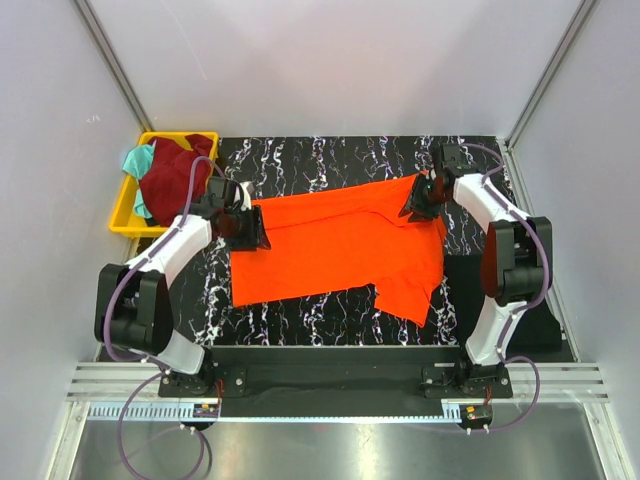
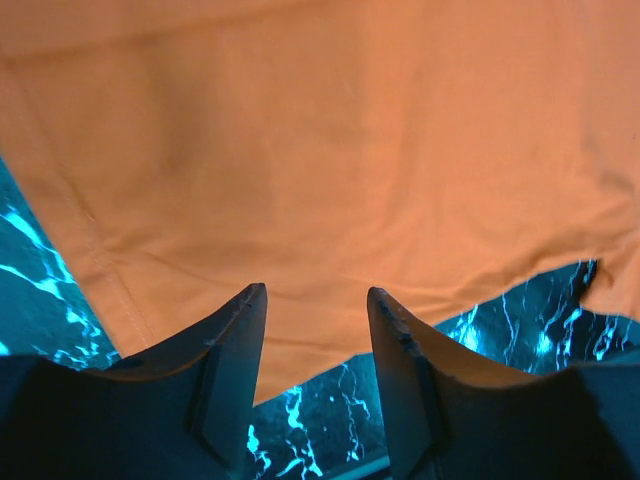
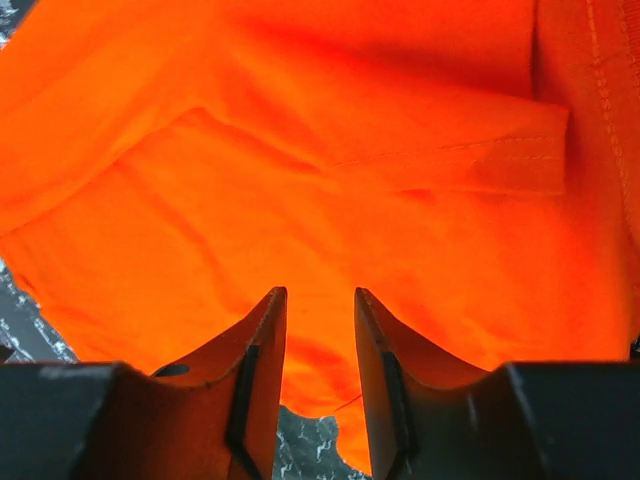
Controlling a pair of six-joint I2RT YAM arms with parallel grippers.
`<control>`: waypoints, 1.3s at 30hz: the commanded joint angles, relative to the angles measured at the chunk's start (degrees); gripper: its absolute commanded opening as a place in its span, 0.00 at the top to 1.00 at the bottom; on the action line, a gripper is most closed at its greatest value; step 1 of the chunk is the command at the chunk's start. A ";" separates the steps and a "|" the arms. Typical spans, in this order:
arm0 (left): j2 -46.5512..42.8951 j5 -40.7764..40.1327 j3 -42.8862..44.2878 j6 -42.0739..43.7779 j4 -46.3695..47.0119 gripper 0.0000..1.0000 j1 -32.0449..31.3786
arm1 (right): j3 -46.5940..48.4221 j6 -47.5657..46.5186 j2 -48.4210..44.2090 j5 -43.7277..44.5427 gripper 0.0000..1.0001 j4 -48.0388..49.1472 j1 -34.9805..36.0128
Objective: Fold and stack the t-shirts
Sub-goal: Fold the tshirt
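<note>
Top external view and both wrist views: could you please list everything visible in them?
bright orange cloth t-shirt: one, orange, spread across the table's middle
dark maroon cloth t-shirt: one, maroon, heaped in the bin
teal cloth t-shirt: one, teal, in the bin, partly under the maroon one
yellow plastic bin: one, yellow, far left corner
black white-veined marble-pattern table: one, black and white, under everything
left gripper: one, black, open, at the orange shirt's left end
right gripper: one, black, open, at its far right end

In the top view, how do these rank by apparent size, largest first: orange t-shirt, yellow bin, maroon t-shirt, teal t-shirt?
1. orange t-shirt
2. yellow bin
3. maroon t-shirt
4. teal t-shirt, mostly covered by the maroon one, so only its visible part is ranked.
</note>
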 commanded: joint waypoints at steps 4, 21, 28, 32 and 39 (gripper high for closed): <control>-4.73 4.62 -0.26 0.69 1.59 0.51 -0.18 | -1.83 -1.65 3.06 -1.39 0.59 6.18 0.22; -1.66 8.31 -0.53 3.50 -1.13 0.51 0.17 | 8.53 -1.39 13.42 2.04 0.69 8.82 0.66; -2.45 8.14 -0.44 3.76 -1.31 0.52 0.09 | 18.37 -0.69 19.58 5.20 0.68 7.94 0.31; -3.33 7.70 -0.88 3.94 -1.48 0.52 0.09 | 23.38 -2.08 20.46 7.84 0.66 6.01 0.05; -3.68 7.52 -1.05 3.67 -1.04 0.52 0.17 | 27.53 -6.92 19.33 10.92 0.58 -0.50 -0.04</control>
